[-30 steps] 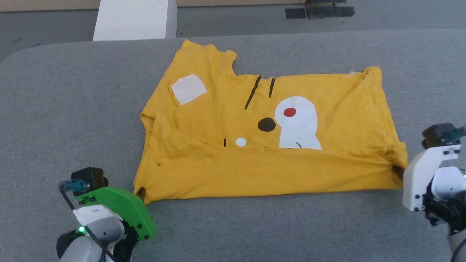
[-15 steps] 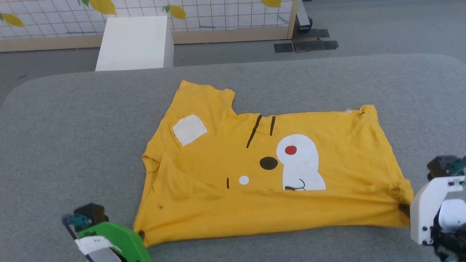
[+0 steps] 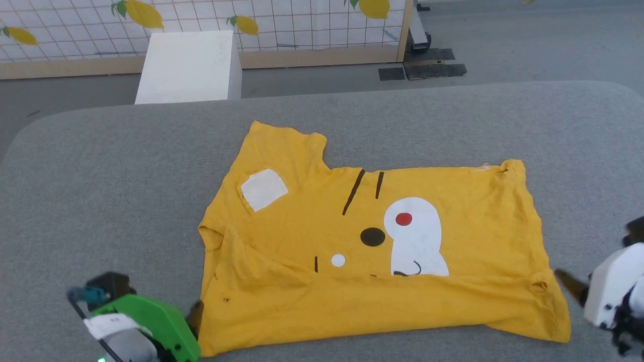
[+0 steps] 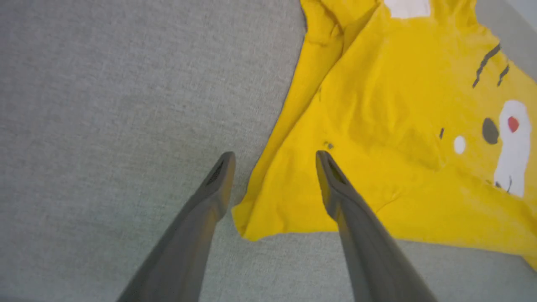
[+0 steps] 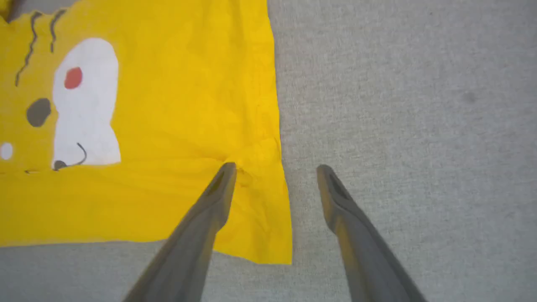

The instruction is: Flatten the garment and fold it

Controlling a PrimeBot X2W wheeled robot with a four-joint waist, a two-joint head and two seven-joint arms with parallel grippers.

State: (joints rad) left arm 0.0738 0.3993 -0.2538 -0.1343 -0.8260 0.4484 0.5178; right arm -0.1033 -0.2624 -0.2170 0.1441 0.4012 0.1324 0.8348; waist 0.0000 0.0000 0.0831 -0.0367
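garment (image 3: 372, 251) flat on surface (image 3: 126, 166), 6 o'clock edge folded up: looks like 1 fold done, more pending. left gripper (image 4: 273, 156) and right gripper (image 5: 275, 167) wide, empty.

Note for you: the left gripper (image 4: 272, 157) has two long dark grey fingers (image 4: 201, 218), tapering, each tip slotted. Its green wrist cover (image 3: 151, 322) carries a white label (image 3: 105, 324), a black camera block (image 3: 113, 285), a teal connector (image 3: 83, 295) and a black cable (image 3: 80, 314). The right gripper (image 5: 275, 170) has the same fingers. Its white wrist cover (image 3: 611, 286) shows dark screws (image 3: 606, 307).
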